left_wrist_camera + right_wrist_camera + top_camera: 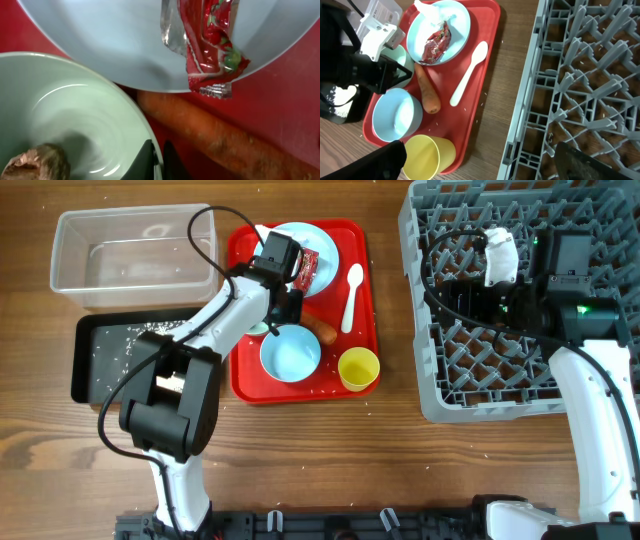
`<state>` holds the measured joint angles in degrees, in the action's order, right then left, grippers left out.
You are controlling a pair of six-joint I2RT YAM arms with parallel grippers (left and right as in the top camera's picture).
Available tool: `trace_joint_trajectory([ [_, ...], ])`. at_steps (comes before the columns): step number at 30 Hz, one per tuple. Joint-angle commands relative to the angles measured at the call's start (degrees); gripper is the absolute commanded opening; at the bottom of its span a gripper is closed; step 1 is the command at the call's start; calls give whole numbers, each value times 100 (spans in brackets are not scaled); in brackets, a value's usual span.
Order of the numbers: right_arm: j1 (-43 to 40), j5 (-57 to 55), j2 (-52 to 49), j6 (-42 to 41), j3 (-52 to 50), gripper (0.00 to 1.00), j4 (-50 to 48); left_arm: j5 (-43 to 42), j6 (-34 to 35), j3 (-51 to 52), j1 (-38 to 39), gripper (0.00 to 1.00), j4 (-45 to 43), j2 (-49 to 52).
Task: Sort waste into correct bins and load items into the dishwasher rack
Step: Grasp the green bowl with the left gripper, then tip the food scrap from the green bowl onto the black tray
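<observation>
When we count the dishes: 1 light blue plate (325, 242), 1 light blue bowl (290, 352), 1 pale green bowl (75, 110), 1 yellow cup (358, 368) and 1 white plastic spoon (351, 292), all on 1 red tray (330, 308).
Waste: we see 1 carrot (426, 90) lying on the red tray between plate and light blue bowl. 1 red wrapper (436, 44) and 1 tissue (431, 11) are on the plate. 1 brown scrap (37, 162) is inside the pale green bowl.
Rice: loose rice (125, 345) lies mostly in the black tray.
Bins: 2, a clear tub (130, 260) and the black tray (85, 370) just in front of it, left of the red tray.
Rack: 1 grey dishwasher rack (450, 380), at the right.
Surface: a brown wooden table (330, 470) with stray grains; we cannot tell anything of the room.
Left gripper (159, 162): only the left wrist view shows us its fingers pinching the pale green bowl's rim, 1 inside and 1 outside.
Right gripper (480, 155): spread wide, over the rack's edge. Its wrist view shows us the pale green bowl, which the left arm hides from overhead.
</observation>
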<state>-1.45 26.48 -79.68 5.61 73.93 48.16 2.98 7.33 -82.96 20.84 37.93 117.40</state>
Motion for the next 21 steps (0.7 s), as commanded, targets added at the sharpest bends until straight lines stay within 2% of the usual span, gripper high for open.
trace_joint_trajectory([
  [1, -7, -98, -59, -72, 72, 97, -35, -186, 387, -398, -42, 4, 511, -83],
  [5, -7, -98, -59, -72, 72, 97, -15, -444, 385, -1161, -151, 4, 1486, -638],
  [11, -7, -101, -59, -66, 72, 97, 39, -1672, 179, -1163, -1117, 4, 2710, -1281],
  [13, -7, -98, -59, -68, 72, 97, 42, -2371, -605, -1143, -1646, 4, 3220, -1283],
  [15, -7, -98, -59, -68, 72, 97, 50, -2999, -1244, -1029, -2048, 4, 3362, -1283],
  [21, -7, -101, -59, -68, 72, 97, 103, -5882, -3115, -42, -3764, 4, 3344, -1261],
])
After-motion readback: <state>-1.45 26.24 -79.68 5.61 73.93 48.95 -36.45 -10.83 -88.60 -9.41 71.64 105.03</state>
